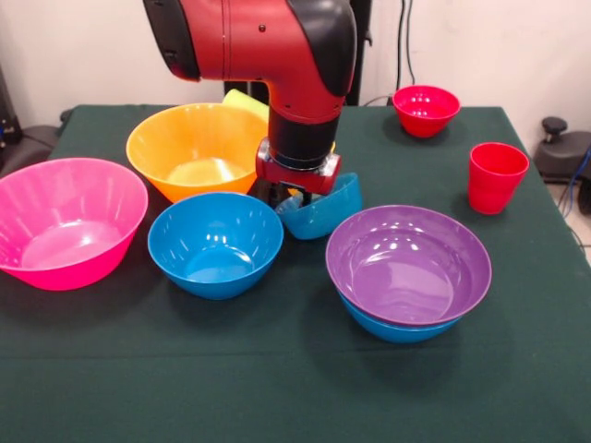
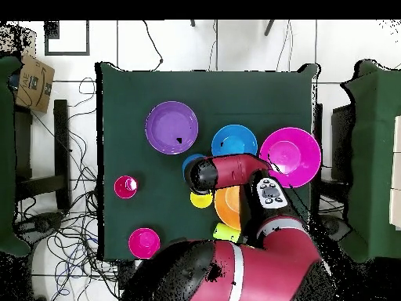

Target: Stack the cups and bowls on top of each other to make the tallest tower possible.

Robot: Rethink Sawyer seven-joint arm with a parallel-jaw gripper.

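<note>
My gripper (image 1: 297,196) hangs over the table's middle, shut on the rim of the small translucent blue bowl (image 1: 323,210), which tilts just above the cloth. In the overhead view the arm's wrist covers the gripper, and only an edge of that bowl (image 2: 189,161) shows. A purple bowl (image 1: 408,261) sits nested in a blue bowl (image 1: 397,330) at the front right. A second blue bowl (image 1: 215,242), the orange bowl (image 1: 199,148) and the pink bowl (image 1: 65,221) stand apart to the left. The small red bowl (image 1: 426,109) and the red cup (image 1: 496,175) stand at the right. The lime cup (image 1: 244,100) peeks from behind the orange bowl. The yellow cup (image 2: 201,200) stands beside the orange bowl.
The green-clothed table (image 1: 277,397) has bare cloth along its front edge. In the overhead view the arm's red body (image 2: 235,274) covers the table's near side. Cables and chairs lie around the table on the floor.
</note>
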